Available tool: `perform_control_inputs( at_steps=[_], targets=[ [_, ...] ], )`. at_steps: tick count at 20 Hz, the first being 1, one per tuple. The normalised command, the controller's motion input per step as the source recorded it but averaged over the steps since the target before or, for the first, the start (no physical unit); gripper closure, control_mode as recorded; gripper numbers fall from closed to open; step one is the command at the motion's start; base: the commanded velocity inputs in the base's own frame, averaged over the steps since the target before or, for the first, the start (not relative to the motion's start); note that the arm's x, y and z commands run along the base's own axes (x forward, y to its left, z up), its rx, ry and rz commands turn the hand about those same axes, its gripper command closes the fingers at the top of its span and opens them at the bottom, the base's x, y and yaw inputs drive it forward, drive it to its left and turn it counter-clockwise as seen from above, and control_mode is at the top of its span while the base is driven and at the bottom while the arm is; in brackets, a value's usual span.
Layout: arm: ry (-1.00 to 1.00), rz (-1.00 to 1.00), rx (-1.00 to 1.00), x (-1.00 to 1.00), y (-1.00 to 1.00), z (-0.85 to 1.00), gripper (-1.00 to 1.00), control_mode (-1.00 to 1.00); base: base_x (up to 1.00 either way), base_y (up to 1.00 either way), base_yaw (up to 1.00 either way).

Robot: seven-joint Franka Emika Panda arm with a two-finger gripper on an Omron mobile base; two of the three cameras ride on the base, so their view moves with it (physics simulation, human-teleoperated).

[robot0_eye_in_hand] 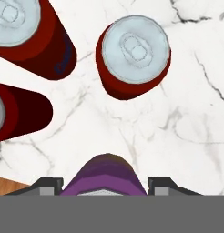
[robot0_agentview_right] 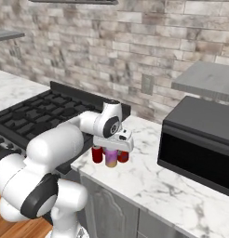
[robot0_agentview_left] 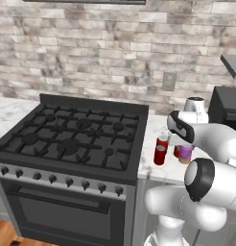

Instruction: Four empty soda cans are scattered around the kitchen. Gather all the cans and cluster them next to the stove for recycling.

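The two-finger dark-tipped gripper (robot0_eye_in_hand: pixel 104 191) is clamped on the purplish-pink soda can with a silvery top (robot0_eye_in_hand: pixel 104 175), held upright over the white marble counter (robot0_eye_in_hand: pixel 177 136) just right of the wide black gas stove with cast grates (robot0_agentview_left: pixel 72 139). Three short red cylinder cans stand close by; in the hand view the nearest red can (robot0_eye_in_hand: pixel 133 57) sits just ahead, another (robot0_eye_in_hand: pixel 34 34) and a third (robot0_eye_in_hand: pixel 18 111) to its left. The risk, as I judge it, is a bump: lowering or sliding the held can into so tight a cluster could knock a red one over or toward the counter edge, and letting go early could tip it. Whether the pink can's base touches the counter is unclear, though its lower body is in view below the hand, and the third can is cut off
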Motion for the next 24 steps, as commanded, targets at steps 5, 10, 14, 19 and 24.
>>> perform_control_inputs(
  at_steps=[5,10,14,19,24],
  targets=[
    [0.00,0.00,0.00,0.00,0.00,0.00,1.00,1.00,0.00,0.28,-0.02],
    [0.00,0.00,0.00,0.00,0.00,0.00,1.00,1.00,-0.07,0.29,0.00],
    [0.00,0.00,0.00,0.00,0.00,0.00,1.00,1.00,-0.08,0.26,0.00],
    [0.00,0.00,0.00,0.00,0.00,0.00,1.00,1.00,-0.02,0.03,0.00],
    [0.00,0.00,0.00,0.00,0.00,0.00,1.00,1.00,0.00,0.00,0.00]
  ],
)
